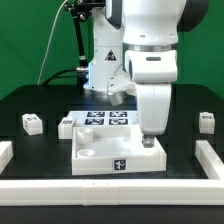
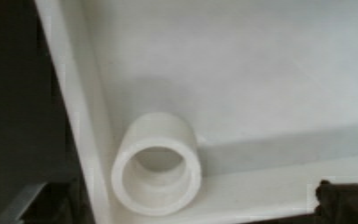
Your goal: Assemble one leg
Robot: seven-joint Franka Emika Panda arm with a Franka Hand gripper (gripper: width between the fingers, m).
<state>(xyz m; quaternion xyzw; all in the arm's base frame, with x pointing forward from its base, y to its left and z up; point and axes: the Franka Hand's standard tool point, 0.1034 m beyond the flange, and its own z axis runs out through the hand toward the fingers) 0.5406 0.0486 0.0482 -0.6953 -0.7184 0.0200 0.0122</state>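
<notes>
The gripper (image 1: 150, 137) is standing spread wide at the white panel (image 1: 112, 158), pinching nothing. The wrist view is showing its fingertips (image 2: 345, 196) flanking a corner hole (image 2: 158, 162) (covered in the exterior view). Only the exterior view is showing a leg (image 1: 205, 122), lying well apart toward its right.

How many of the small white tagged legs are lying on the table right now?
3: leg and leg at the exterior view's left of the panel, leg at its far right. The arm may hide more.
</notes>
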